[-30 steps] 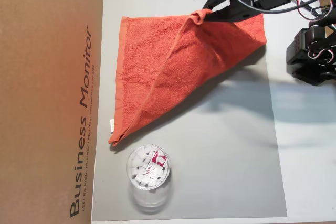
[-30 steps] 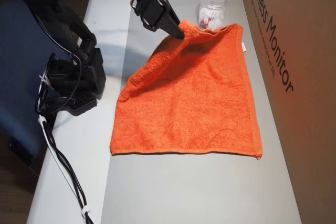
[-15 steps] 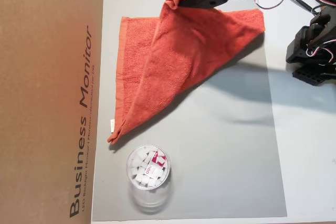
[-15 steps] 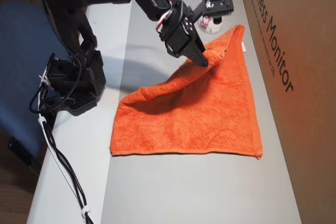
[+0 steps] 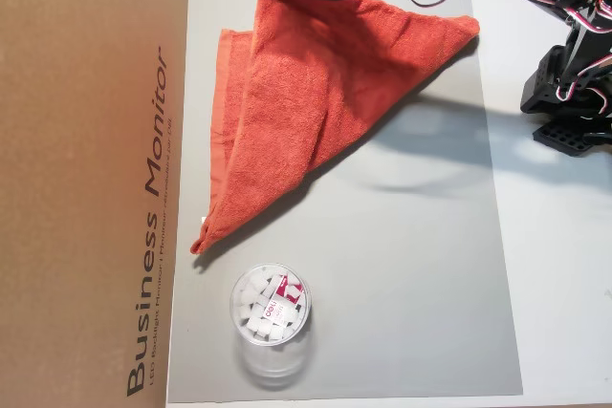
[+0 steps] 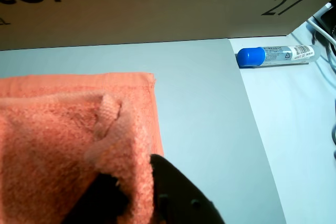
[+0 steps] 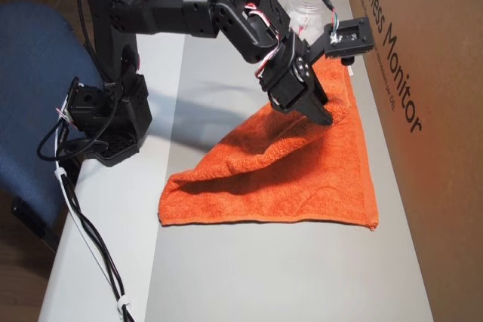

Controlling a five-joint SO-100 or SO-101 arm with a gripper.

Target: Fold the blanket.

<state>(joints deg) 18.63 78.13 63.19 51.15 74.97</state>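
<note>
One gripper [image 7: 326,118] pinching blanket [image 5: 316,93] corner aloft, wrist view alone shows blue-capped tube [image 6: 275,55] (beyond mat)

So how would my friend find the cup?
Start at the big brown box along the left of an overhead view. On the grey mat beside it, just below the orange blanket's lowest corner, stands the cup. It's the only clear thing, filled with small white pieces.
</note>
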